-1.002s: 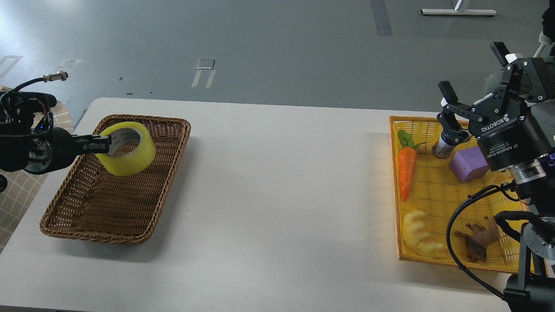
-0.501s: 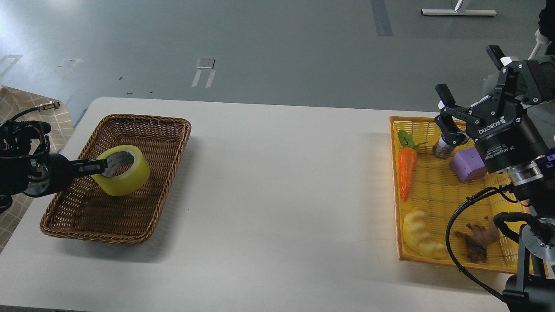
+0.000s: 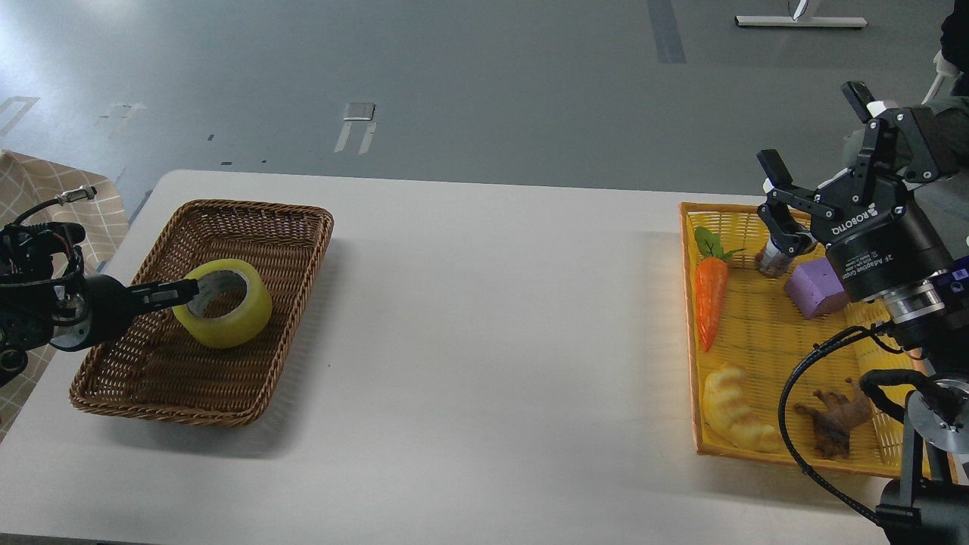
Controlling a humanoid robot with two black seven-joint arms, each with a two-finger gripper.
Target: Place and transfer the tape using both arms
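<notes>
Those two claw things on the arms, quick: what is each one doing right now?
Left tool: closed on the wall of the tape, in the brown basket.
Right tool: open, holding nothing, above the yellow tray.

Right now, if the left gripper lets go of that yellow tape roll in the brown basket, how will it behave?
The tape looks tilted, so it would probably flop flat rather than roll. The wicker basket should grip it and its walls contain it. The left gripper pinches only its wall, suggesting it's rigid and fairly light.

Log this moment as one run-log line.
left gripper: gripping tape wall | tape: in wicker basket | right gripper: open, empty, above yellow tray
</notes>
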